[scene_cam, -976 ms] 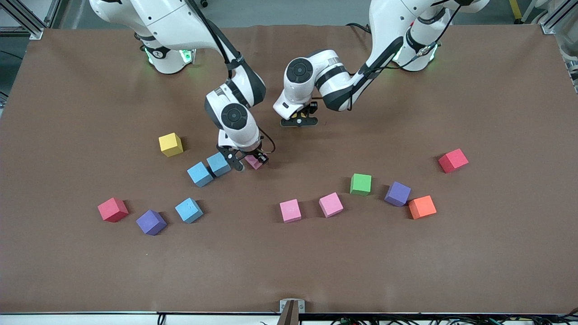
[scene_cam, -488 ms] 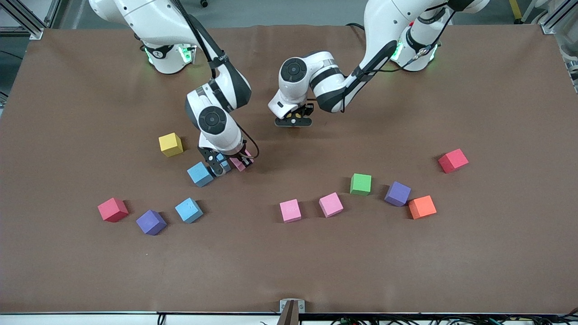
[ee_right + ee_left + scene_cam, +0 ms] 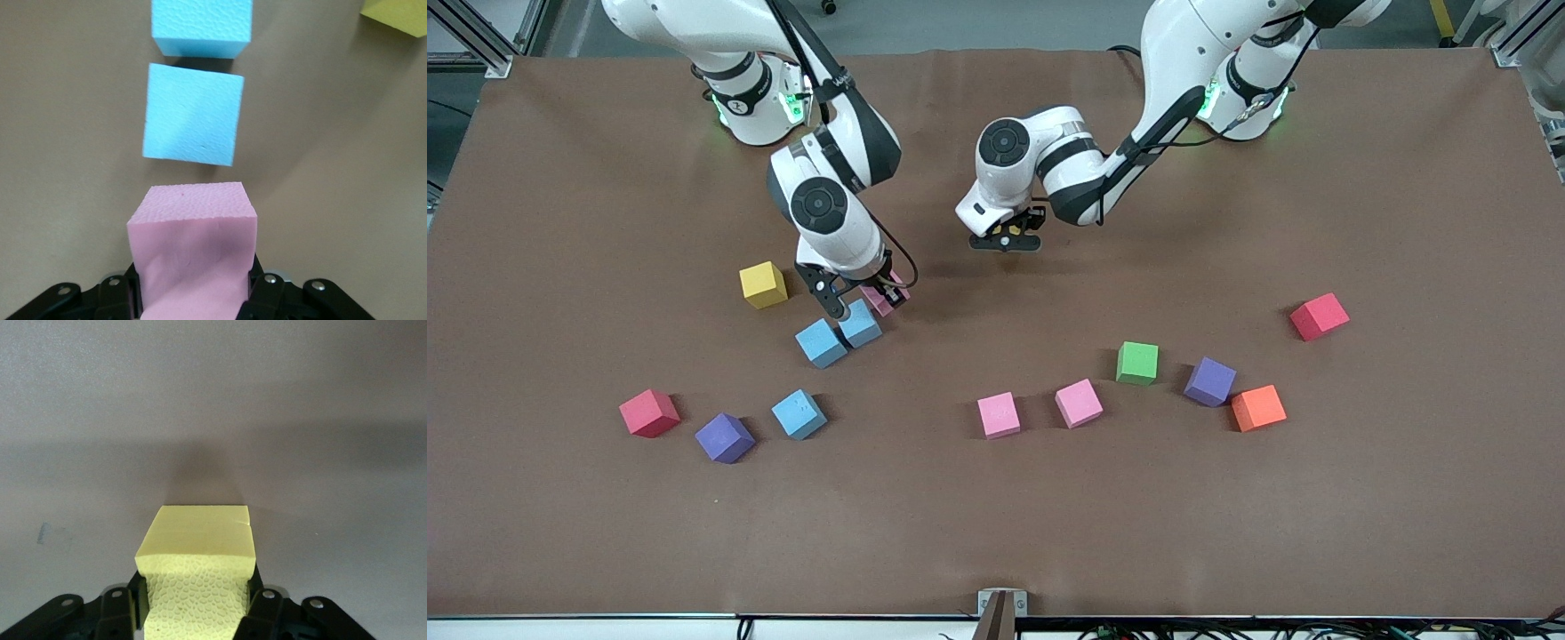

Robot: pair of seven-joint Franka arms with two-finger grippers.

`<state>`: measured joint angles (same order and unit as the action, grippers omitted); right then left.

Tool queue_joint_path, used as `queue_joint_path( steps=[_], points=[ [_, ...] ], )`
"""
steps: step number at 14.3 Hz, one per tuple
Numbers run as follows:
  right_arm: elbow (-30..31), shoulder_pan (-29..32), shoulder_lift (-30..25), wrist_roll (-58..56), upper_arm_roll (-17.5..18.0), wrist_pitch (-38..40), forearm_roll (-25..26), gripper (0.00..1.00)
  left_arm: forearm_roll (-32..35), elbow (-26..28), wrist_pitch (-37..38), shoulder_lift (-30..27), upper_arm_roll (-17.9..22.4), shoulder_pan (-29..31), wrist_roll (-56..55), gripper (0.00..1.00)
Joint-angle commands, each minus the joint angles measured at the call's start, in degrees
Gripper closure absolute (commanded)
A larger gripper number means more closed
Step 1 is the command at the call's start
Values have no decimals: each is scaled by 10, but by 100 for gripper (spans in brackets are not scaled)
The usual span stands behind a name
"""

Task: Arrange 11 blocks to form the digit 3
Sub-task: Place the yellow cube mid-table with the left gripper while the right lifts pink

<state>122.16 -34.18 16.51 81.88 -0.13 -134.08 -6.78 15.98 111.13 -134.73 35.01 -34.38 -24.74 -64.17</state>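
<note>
I judge the digit 3 barely begun: only two light blue foam cubes (image 3: 839,334) sit touching in a short row, while my right end effector (image 3: 860,298) is clenched on a pink foam cube (image 3: 193,257) well above the table (image 3: 996,516) beside them. My left end effector (image 3: 1006,242) waits, grasping a pale yellow foam cube (image 3: 197,577) over bare table. The other coloured cubes lie scattered, unplaced, nearer the front camera.

Even, bright overhead light; soft short shadows lie beside the blocks and arms on the matte surface (image 3: 996,533); no glare, sharp focus.
</note>
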Motion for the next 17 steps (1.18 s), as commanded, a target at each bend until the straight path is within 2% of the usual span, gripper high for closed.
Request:
queue_joint_path(
  steps=[1, 4, 8, 9, 10, 11, 13, 17],
  points=[
    [68, -11, -50, 40, 3, -43, -5, 63, 16, -12, 11, 4, 2, -5, -5, 73],
    [81, -19, -50, 112, 5, -68, -7, 63, 30, -12, 11, 4, 3, -4, -5, 73],
    [105, -39, -54, 294, 5, -119, -7, 62, 33, -13, 11, 8, 3, -4, -5, 72],
    [106, -41, -53, 317, 6, -121, -7, 62, 32, -13, 11, 8, 3, -4, -6, 65],
    [106, -41, -53, 337, 7, -123, -8, 62, 32, -13, 11, 8, 3, -2, -6, 43],
    [106, -48, -52, 365, 7, -130, -9, 62, 33, -13, 11, 7, 3, 0, -7, 0],
    [115, -62, -52, 418, 7, -135, -9, 62, 32, -17, 12, 3, 3, 3, -11, 0],
    [120, -76, -52, 449, 13, -138, -10, 62, 32, -27, 34, -16, 3, 8, -24, 0]
  ],
)
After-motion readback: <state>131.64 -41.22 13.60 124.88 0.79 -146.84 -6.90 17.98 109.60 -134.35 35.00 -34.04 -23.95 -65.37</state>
